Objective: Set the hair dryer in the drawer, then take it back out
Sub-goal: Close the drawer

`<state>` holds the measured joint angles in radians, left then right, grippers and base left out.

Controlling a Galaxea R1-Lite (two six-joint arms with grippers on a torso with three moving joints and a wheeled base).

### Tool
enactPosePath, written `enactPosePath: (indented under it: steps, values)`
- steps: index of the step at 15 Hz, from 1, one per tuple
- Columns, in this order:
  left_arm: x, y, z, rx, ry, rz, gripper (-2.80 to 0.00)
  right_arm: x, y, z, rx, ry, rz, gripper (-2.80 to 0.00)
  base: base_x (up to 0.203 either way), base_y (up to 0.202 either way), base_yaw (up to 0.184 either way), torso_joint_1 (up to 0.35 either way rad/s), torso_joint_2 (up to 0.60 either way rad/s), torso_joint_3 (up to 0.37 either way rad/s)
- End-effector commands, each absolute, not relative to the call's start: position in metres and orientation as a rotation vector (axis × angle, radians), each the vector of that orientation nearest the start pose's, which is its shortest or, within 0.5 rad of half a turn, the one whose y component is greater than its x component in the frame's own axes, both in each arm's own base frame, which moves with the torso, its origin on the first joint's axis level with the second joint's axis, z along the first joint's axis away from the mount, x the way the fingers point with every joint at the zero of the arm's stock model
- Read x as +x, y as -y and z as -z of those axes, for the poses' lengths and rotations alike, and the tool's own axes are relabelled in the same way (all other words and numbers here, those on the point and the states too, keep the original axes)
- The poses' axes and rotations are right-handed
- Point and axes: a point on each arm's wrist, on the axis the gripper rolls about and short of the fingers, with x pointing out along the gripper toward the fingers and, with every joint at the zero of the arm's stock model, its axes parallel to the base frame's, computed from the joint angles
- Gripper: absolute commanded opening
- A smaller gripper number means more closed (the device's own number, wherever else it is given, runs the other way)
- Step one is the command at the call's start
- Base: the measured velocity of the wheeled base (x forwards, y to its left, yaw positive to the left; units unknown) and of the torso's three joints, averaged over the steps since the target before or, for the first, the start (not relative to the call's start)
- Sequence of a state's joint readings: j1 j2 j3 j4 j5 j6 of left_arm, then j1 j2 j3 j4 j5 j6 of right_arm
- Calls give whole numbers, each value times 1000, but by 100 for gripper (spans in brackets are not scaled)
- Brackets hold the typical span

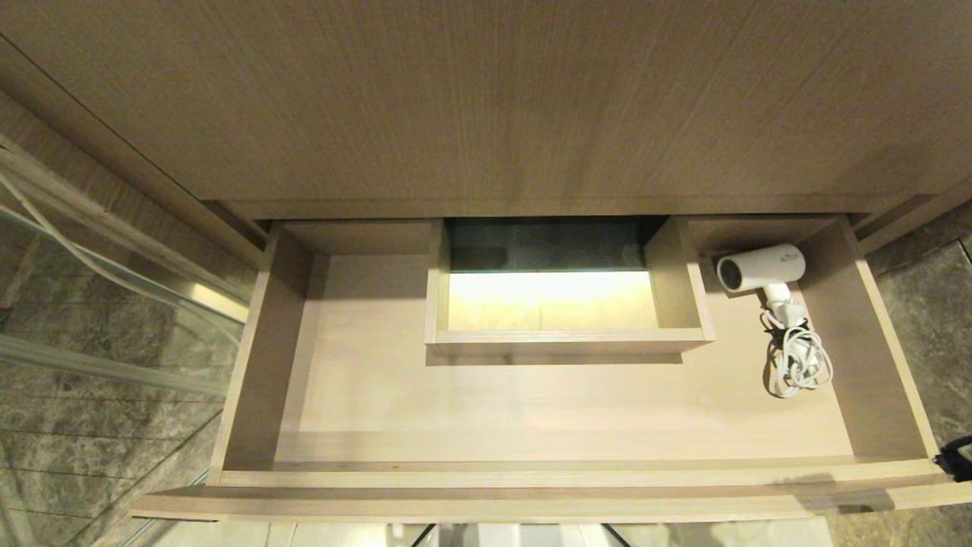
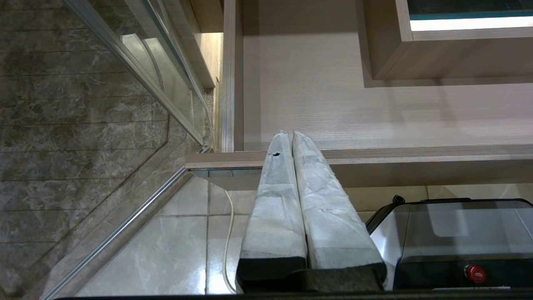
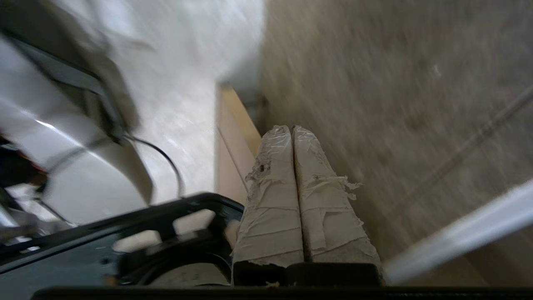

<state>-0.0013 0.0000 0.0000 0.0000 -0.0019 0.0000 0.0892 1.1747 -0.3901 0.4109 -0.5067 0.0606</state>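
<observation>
The drawer [image 1: 531, 480] stands pulled out, wide and shallow, with a pale inside. The white hair dryer [image 1: 763, 267] lies in its back right corner, the dark grille facing left. Its coiled white cord [image 1: 797, 363] rests in front of it on the drawer floor. My left gripper [image 2: 290, 133] is shut and empty, pointing over the left end of the drawer front [image 2: 374, 157]. My right gripper [image 3: 290, 127] is shut and empty, low beside a pale wooden edge [image 3: 233, 141]. A dark part of my right arm [image 1: 958, 456] shows by the drawer's front right corner.
A boxed cut-out [image 1: 566, 336] fills the drawer's mid-back. A tall wood-grain panel [image 1: 486, 99] rises above the drawer. A glass door [image 1: 91, 304] stands to the left, and dark marble tiles [image 1: 926, 319] lie to the right. My base [image 2: 458, 246] sits under the drawer front.
</observation>
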Motion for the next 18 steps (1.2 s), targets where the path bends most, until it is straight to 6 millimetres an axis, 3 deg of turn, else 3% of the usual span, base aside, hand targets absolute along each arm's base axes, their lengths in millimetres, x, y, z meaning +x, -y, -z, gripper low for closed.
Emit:
enactPosePath:
  steps: [1, 9, 12, 18]
  values:
    - [-23, 0, -75, 0, -2, 3, -280, 115, 6, -97, -340, -1295, 447, -280, 0, 0, 0, 0, 0, 0]
    - [-23, 0, -75, 0, -2, 3, -280, 175, 19, -70, -312, -1336, 513, -280, 0, 0, 0, 0, 0, 0]
    - [-23, 0, -75, 0, -2, 5, -280, 198, 25, -68, -294, -1312, 534, -280, 0, 0, 0, 0, 0, 0]
    - [-23, 0, -75, 0, -2, 3, -280, 201, 29, -75, -291, -1283, 540, -280, 0, 0, 0, 0, 0, 0]
